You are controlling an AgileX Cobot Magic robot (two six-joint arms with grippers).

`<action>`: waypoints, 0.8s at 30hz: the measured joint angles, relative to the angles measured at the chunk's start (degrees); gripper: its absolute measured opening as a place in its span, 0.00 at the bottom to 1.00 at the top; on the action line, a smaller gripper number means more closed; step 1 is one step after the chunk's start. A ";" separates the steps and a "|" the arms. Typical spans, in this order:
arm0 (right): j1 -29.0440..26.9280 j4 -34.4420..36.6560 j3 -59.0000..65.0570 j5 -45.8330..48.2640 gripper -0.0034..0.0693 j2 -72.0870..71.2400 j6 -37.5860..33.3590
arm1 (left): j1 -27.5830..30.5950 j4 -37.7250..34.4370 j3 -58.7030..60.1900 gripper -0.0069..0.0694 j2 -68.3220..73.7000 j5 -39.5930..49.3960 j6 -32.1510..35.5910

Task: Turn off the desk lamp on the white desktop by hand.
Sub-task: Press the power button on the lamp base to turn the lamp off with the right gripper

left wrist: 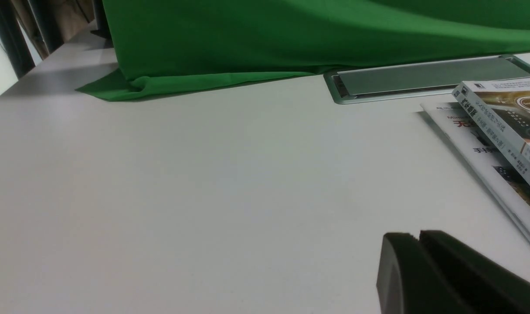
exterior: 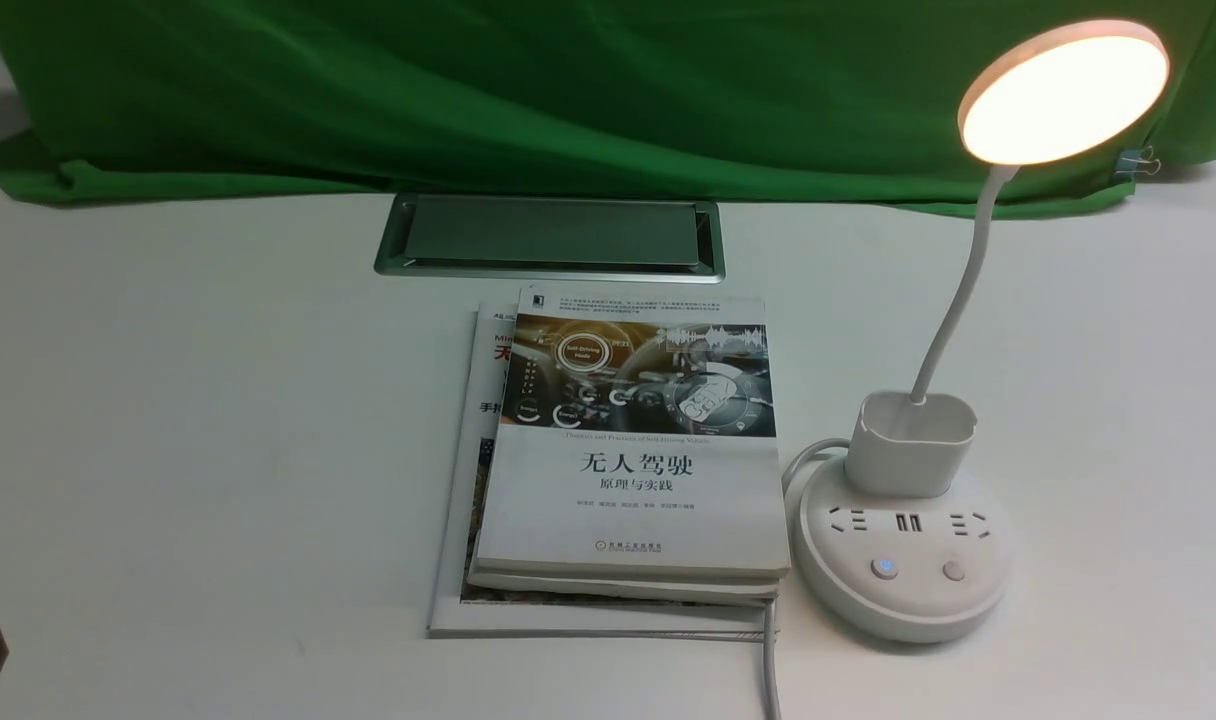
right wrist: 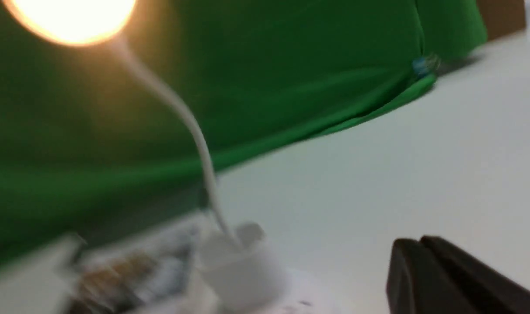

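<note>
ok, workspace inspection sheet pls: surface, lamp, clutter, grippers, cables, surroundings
Surface: white desktop, grey hatch with silver frame at its far side.
Lamp: desk lamp lit, standing right of the books; two buttons on its base, left one glowing blue.
Clutter: stack of books, the lowest sticking out on the left.
Left gripper: shut, nothing held.
Right gripper: shut, nothing held; its wrist view is blurred.
Cables: grey cable beside the books, running to the near edge of the view; another stretch curves behind the lamp base.
Surroundings: green cloth behind, clip on its right part.
</note>
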 joint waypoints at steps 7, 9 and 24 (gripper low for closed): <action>0.00 0.41 0.00 -7.48 0.11 0.00 6.85 | 0.00 -0.05 0.00 0.12 0.00 0.00 0.00; 0.00 0.48 0.00 -9.50 0.11 0.00 7.13 | 0.00 -0.05 0.00 0.12 0.00 0.00 0.00; 8.65 0.56 -39.72 43.20 0.11 43.99 -20.38 | 0.00 -0.05 0.00 0.12 0.00 0.00 0.00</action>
